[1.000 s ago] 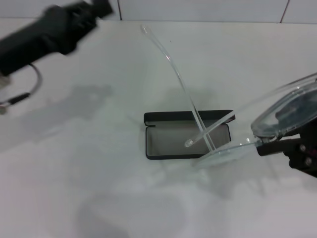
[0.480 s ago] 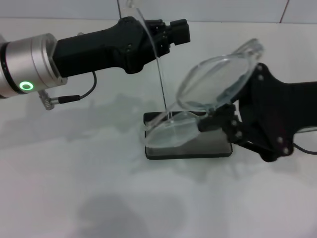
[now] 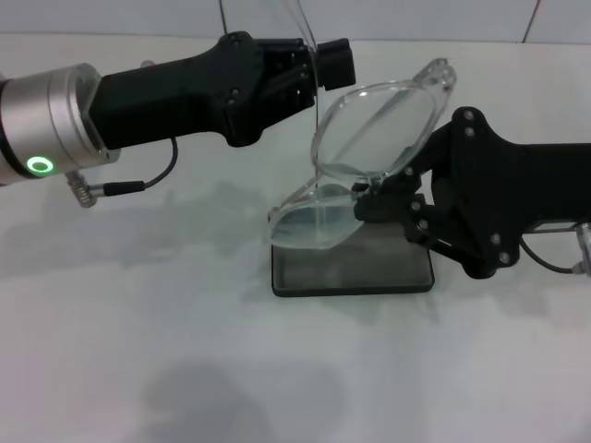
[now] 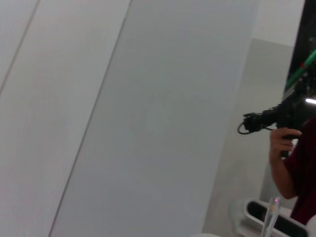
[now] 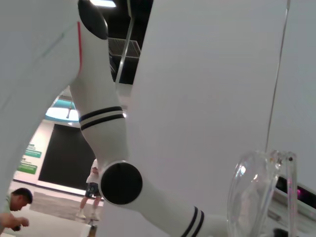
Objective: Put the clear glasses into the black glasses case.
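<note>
The clear glasses (image 3: 374,138) hang tilted in the air over the open black glasses case (image 3: 369,269), which lies on the white table. My right gripper (image 3: 371,201) comes in from the right and is shut on the glasses near the bridge between the two lenses. One lens points up and the other (image 3: 314,220) hangs just above the case's back edge. One clear arm of the glasses (image 3: 303,20) rises steeply and meets my left gripper (image 3: 323,63), which reaches in from the left. The right wrist view shows a lens of the glasses (image 5: 256,192) close up.
White table (image 3: 185,351) all around the case, with a tiled wall (image 3: 416,18) behind it. A thin cable (image 3: 129,185) hangs under the left arm. The left wrist view shows wall panels, a person (image 4: 296,163) far off and the clear tip of a glasses arm.
My right gripper carried the glasses leftward over the case and turned them more upright. The left arm swung in from the upper left to the raised glasses arm.
</note>
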Tool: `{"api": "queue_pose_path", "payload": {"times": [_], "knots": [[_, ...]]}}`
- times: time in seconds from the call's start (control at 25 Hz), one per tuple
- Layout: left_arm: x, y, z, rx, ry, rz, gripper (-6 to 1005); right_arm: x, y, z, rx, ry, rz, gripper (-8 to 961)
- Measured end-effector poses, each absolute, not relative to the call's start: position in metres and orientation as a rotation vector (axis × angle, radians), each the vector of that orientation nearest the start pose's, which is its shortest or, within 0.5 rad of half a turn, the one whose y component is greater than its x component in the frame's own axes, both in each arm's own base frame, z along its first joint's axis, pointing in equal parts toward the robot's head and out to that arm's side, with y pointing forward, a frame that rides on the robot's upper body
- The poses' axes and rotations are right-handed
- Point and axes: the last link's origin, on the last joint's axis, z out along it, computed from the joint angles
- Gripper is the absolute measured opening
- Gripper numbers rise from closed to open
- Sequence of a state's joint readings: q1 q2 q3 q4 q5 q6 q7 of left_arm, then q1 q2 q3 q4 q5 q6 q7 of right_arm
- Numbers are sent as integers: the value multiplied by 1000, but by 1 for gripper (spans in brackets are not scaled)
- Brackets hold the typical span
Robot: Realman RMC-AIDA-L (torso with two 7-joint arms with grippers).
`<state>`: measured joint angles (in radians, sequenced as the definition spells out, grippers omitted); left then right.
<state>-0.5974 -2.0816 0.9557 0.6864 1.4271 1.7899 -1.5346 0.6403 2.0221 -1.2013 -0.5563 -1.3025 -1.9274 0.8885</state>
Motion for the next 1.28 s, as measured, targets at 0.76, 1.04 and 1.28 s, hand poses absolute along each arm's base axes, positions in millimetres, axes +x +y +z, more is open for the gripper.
{"api": "queue_pose_path", "payload": {"times": [0.76, 1.04, 1.28], "knots": [[-151, 340, 20, -2765, -403, -1418, 96, 148, 308, 4, -2758, -480, 1445, 48], [-142, 330, 21, -2834, -327, -1477, 95, 151, 310, 3, -2753, -455, 1420, 49], [-138, 326, 18, -2879, -294, -1483, 95, 152, 310, 3, -2747, -434, 1421, 49]]}}
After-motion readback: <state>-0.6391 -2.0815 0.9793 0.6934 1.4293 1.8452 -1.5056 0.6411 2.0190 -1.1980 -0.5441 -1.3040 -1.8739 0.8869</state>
